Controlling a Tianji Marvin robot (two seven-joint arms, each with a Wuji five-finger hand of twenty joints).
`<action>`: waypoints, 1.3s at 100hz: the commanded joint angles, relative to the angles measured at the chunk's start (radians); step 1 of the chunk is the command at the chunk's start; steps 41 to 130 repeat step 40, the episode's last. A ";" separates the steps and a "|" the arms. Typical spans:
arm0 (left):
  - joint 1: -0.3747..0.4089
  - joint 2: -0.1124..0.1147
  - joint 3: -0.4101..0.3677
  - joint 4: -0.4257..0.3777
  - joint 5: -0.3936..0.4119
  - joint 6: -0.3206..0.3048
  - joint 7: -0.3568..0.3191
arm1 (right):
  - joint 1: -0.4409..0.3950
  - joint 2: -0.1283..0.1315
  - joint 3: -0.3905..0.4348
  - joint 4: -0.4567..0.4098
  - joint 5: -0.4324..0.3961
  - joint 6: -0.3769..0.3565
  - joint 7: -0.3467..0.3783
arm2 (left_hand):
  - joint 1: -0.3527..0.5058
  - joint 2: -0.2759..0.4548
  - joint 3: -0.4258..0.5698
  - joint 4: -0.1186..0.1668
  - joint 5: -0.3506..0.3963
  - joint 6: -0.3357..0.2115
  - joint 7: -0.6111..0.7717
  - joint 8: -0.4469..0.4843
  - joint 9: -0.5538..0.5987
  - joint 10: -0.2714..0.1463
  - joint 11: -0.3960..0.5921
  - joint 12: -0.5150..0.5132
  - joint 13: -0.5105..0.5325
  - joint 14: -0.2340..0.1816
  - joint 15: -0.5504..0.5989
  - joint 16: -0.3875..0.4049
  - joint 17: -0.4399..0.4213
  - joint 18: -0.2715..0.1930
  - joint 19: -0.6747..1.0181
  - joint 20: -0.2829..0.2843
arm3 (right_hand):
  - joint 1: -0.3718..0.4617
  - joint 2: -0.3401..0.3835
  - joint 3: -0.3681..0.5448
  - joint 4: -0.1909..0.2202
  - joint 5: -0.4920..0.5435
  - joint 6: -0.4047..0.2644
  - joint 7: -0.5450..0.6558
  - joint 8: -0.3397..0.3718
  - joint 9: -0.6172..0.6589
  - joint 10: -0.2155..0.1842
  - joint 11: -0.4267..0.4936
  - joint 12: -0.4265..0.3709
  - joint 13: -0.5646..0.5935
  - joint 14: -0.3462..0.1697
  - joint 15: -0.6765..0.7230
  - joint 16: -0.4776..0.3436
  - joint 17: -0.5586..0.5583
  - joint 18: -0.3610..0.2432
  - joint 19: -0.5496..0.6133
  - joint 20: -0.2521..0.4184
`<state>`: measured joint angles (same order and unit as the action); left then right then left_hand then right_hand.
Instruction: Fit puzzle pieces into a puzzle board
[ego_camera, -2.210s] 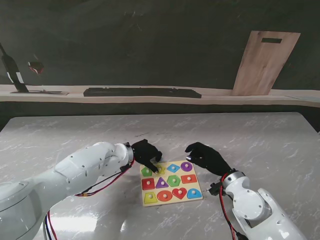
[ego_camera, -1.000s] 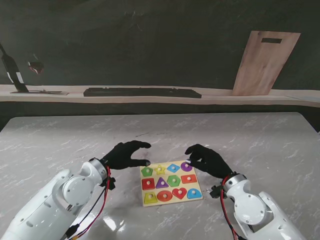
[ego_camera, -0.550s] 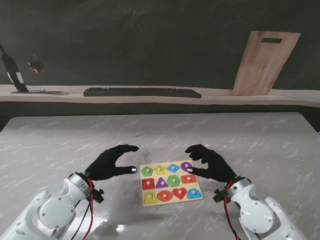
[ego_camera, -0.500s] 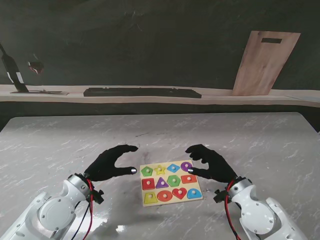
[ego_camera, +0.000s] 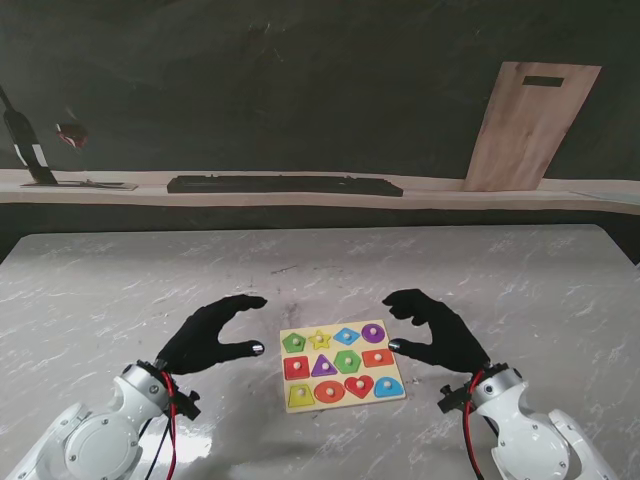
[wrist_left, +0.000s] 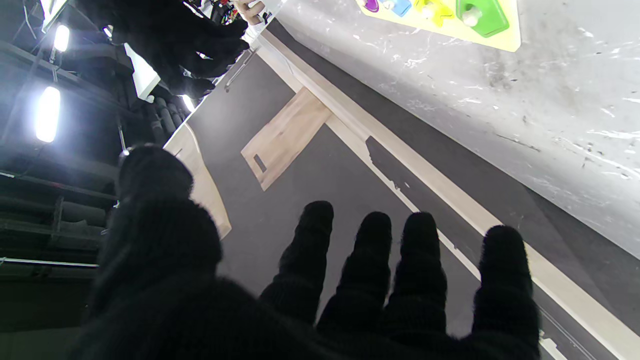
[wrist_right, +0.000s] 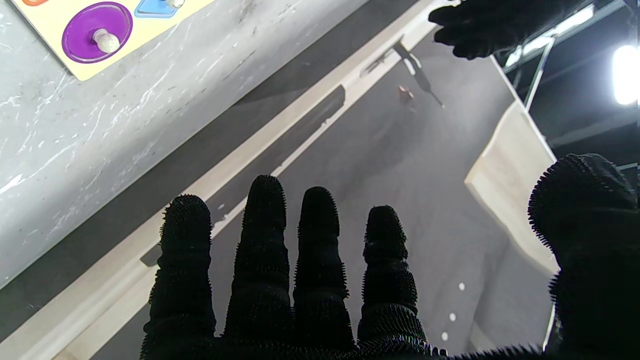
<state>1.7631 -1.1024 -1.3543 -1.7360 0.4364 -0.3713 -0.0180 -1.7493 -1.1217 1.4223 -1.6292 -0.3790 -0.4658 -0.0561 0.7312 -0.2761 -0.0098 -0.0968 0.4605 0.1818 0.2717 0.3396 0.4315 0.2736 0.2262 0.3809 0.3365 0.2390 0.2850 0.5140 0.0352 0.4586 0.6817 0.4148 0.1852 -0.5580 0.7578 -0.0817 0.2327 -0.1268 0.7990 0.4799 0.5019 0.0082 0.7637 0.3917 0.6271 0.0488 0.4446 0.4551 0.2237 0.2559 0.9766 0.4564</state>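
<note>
Puzzle board (ego_camera: 343, 363) flat on the marble table (ego_camera: 500, 270), all pieces seated | left hand (ego_camera: 205, 335) spread wide, holding nothing, just left of the board | right hand (ego_camera: 440, 333) fingers apart, empty, just right of it

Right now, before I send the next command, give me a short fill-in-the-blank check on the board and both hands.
1. The puzzle board lies on the table between the left hand and the ____ hand.
2. In the stand view, the board's pieces sit in ____ rows of four.
3. The piece at the far right corner of the board is a ____ circle.
4. Both hands hold ____.

Missing words: right; three; purple; nothing
</note>
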 joint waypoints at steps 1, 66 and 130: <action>0.012 -0.001 -0.003 -0.014 0.003 -0.002 0.005 | -0.008 -0.003 -0.001 -0.008 -0.001 -0.005 -0.002 | 0.006 -0.004 -0.011 0.038 0.017 -0.035 -0.012 0.000 0.011 -0.028 -0.023 -0.012 0.022 -0.014 -0.027 -0.008 0.003 -0.119 -0.018 0.013 | -0.045 -0.006 0.005 0.024 -0.025 0.005 0.005 0.004 -0.030 -0.031 0.011 -0.003 -0.008 -0.018 -0.003 -0.006 -0.011 0.003 -0.013 -0.011; 0.024 -0.006 -0.004 -0.030 0.023 0.025 0.034 | 0.007 -0.003 -0.004 0.002 0.013 -0.005 0.003 | 0.018 -0.003 -0.010 0.037 0.027 -0.029 -0.012 0.005 0.018 -0.023 -0.022 -0.007 0.026 -0.009 -0.019 0.002 0.023 -0.157 -0.038 0.012 | -0.047 0.000 0.005 0.021 -0.012 -0.011 -0.001 0.007 -0.023 -0.029 0.008 -0.004 -0.008 -0.018 0.000 0.001 -0.013 0.001 -0.019 -0.008; 0.024 -0.006 -0.004 -0.030 0.023 0.025 0.034 | 0.007 -0.003 -0.004 0.002 0.013 -0.005 0.003 | 0.018 -0.003 -0.010 0.037 0.027 -0.029 -0.012 0.005 0.018 -0.023 -0.022 -0.007 0.026 -0.009 -0.019 0.002 0.023 -0.157 -0.038 0.012 | -0.047 0.000 0.005 0.021 -0.012 -0.011 -0.001 0.007 -0.023 -0.029 0.008 -0.004 -0.008 -0.018 0.000 0.001 -0.013 0.001 -0.019 -0.008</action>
